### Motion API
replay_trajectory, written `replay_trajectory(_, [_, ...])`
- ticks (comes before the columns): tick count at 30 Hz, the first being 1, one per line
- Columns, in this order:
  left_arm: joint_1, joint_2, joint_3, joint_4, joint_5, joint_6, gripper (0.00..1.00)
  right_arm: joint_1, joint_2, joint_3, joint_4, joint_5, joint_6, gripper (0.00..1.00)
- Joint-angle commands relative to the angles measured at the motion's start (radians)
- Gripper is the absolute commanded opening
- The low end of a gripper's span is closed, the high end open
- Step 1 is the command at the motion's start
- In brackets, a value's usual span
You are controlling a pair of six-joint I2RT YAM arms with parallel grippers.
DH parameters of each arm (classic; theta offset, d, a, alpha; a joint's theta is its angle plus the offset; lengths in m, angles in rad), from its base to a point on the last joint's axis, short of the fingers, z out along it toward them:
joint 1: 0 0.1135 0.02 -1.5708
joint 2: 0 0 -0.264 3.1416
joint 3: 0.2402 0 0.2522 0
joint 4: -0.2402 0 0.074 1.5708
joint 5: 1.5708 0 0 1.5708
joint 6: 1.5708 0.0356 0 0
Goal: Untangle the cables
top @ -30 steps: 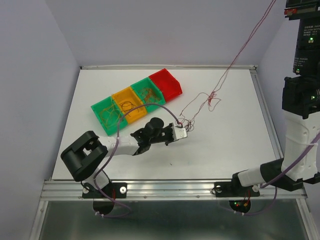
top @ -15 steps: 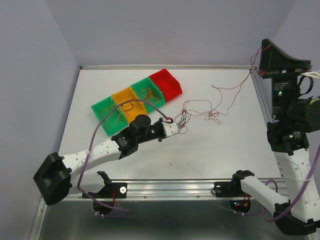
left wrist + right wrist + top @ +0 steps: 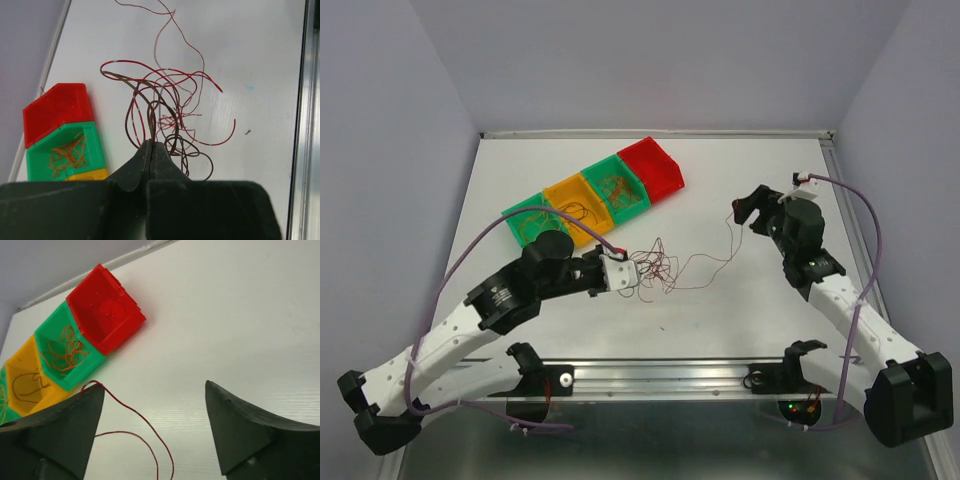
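The cables (image 3: 650, 268) hung as a small loose tangle of red and dark brown loops above the white desk (image 3: 770, 300), near its middle and just in front of the row of bins. One long red strand (image 3: 705, 258) trailed out of the tangle to the right and turned up at its far end beside the right pincer (image 3: 760, 212).

The left pincer (image 3: 630, 273) was closed on the tangle's near edge. In its wrist view the fingertips met with several dark strands caught between them, and the rest fanned away from the tips. The right pincer stood with its jaws wide apart and gripped nothing. In its own view the red strand (image 3: 132, 415) curled past one finger (image 3: 75, 420) (whether it rested on that finger I could not tell).

The strand's long axis ran roughly left to right, from the held tangle toward the right pincer. The left arm was therefore the nearer to the knot and the right arm the nearer to the free end.

A second earlier the right arm had been raised high at the desk's right side with that strand drawn up taut. It had since come down low and let go, leaving the strand slack. The left arm had lifted, and the tangle hung further left and nearer.

The green bin (image 3: 620, 188) and the orange bin (image 3: 575, 205) held coiled wires, while the red bin (image 3: 655, 165) looked bare.
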Motion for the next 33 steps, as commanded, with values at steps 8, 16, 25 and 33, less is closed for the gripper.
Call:
replay_trajectory(8, [0.0, -0.052, 0.228, -0.246, -0.012, 0.038, 0.0, 0.008, -0.011, -0.301, 0.682, -0.863, -0.069, 1.0])
replay_trajectory(16, [0.0, -0.024, 0.289, -0.231, -0.168, -0.008, 0.0, 0.018, -0.087, -0.25, 0.545, -0.574, -0.032, 1.0])
replay_trajectory(25, [0.0, -0.165, 0.274, 0.015, -0.938, -0.094, 0.0, 0.017, -0.098, -0.037, -0.196, -0.069, -0.001, 1.0])
replay_trajectory(33, [0.003, -0.203, 0.353, -0.02, -0.925, -0.079, 0.0, 0.017, -0.031, 0.055, -0.418, 0.162, -0.018, 1.0])
